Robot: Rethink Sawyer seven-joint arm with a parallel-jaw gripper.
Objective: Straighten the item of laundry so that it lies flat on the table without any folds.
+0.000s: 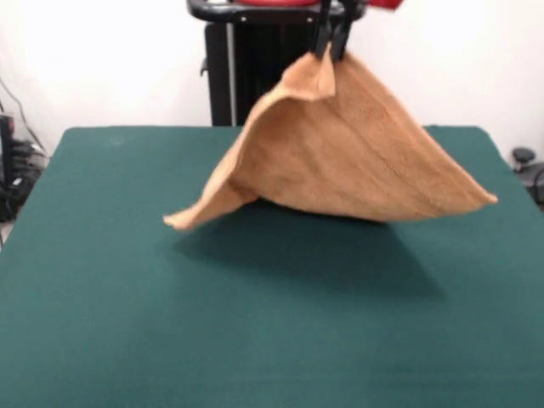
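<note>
- Claw of mine sits at the top of the front view, black fingers pinched tight on one corner of the towel; the cloth peaks right where I hold it
- From that peak the towel fans down in a tent shape over the far middle of the desk; one lower corner points left, another points right; both look lifted or barely brushing the green top, and I cannot tell which; a shadow lies underneath
- I judge it light and floppy; soft terry that sags under its own weight, has no stiffness and drapes wherever I drag it; nothing breakable here
- Its nap should catch a little on the felt, which may help it spread when pulled
- Corners and hem edges seem the best holds; a pinch mid-cloth would only bunch it
</note>
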